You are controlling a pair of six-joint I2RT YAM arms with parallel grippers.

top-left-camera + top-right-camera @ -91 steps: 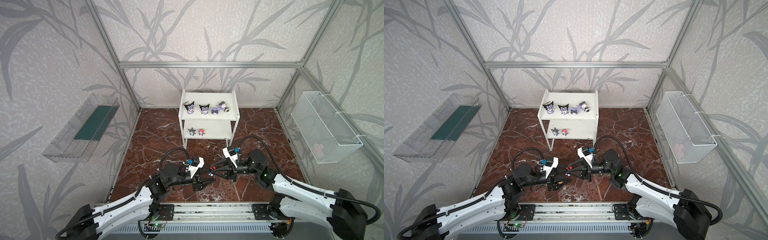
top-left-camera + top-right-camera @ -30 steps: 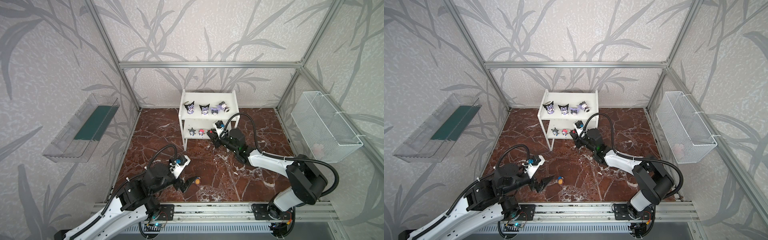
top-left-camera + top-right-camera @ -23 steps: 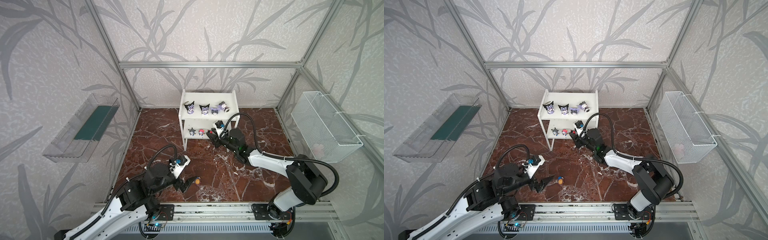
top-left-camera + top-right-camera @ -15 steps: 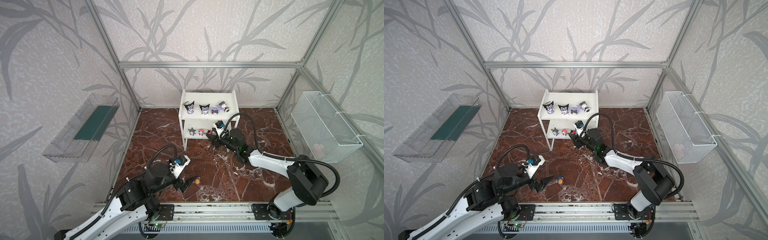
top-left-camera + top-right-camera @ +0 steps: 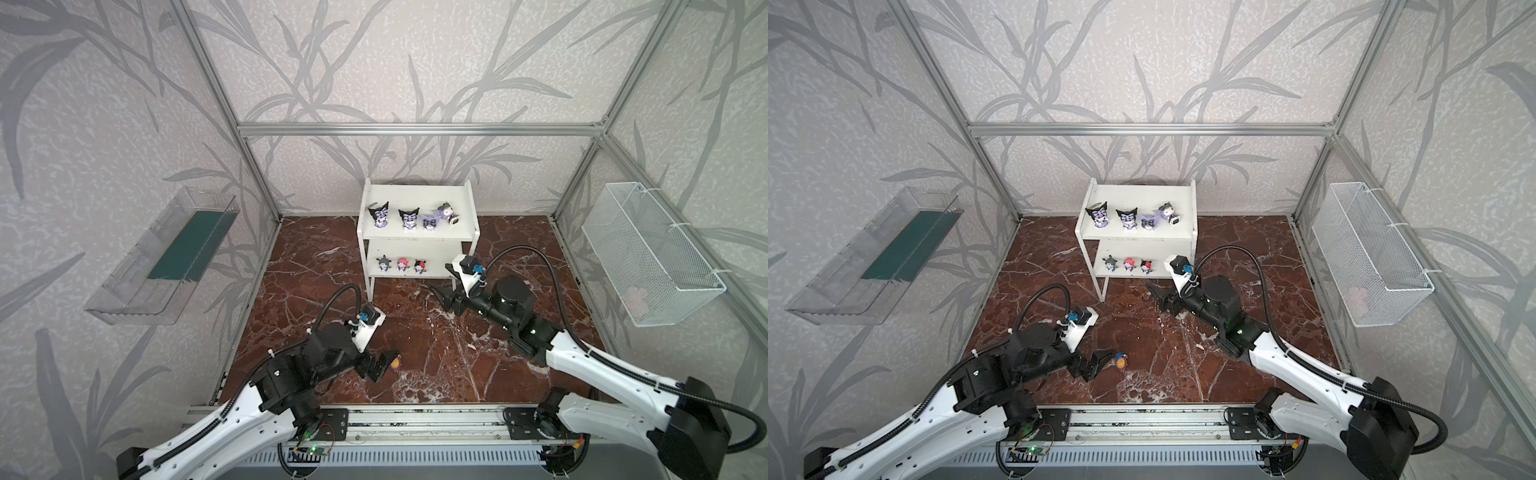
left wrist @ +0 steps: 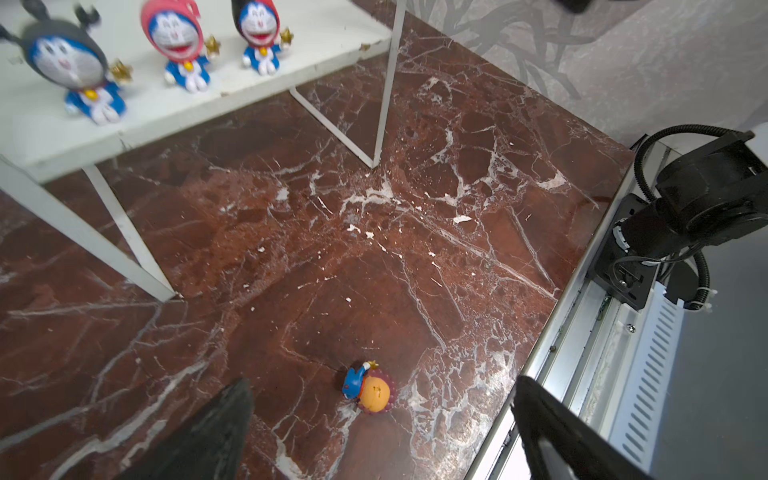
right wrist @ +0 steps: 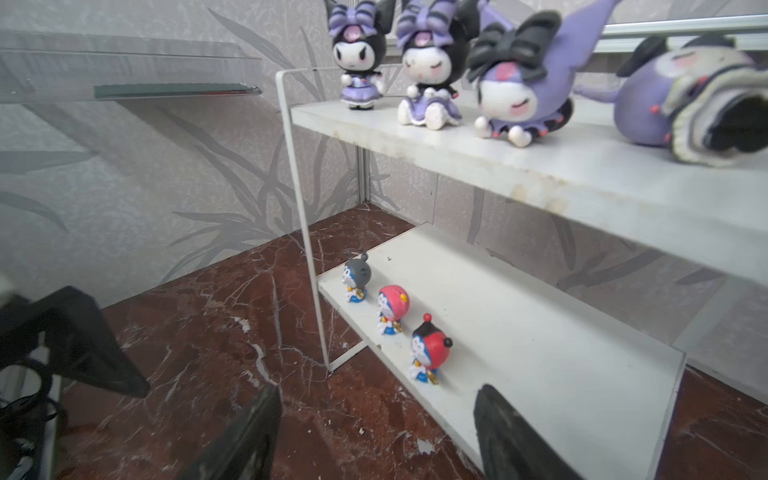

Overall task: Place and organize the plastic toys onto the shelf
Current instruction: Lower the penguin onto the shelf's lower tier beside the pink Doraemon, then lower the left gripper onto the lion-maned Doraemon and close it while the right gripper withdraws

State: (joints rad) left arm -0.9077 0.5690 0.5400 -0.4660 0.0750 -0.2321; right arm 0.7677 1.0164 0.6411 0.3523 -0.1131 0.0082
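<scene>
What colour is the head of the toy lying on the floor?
The toy has an orange head; clearest in the left wrist view.

Your left arm (image 5: 232,424) and right arm (image 5: 602,372) share one look: white shells on the long links, black housings at the joints. Each carries a black ribbed cable (image 5: 524,248) looping to a white wrist camera mount (image 5: 366,331) with a blue plug. A green light (image 5: 533,331) shows on the right arm's black housing.

Seven toys (image 5: 408,217) on shelf (image 5: 415,196), eighth toy (image 5: 396,363) — floor (image 5: 457,353)
</scene>
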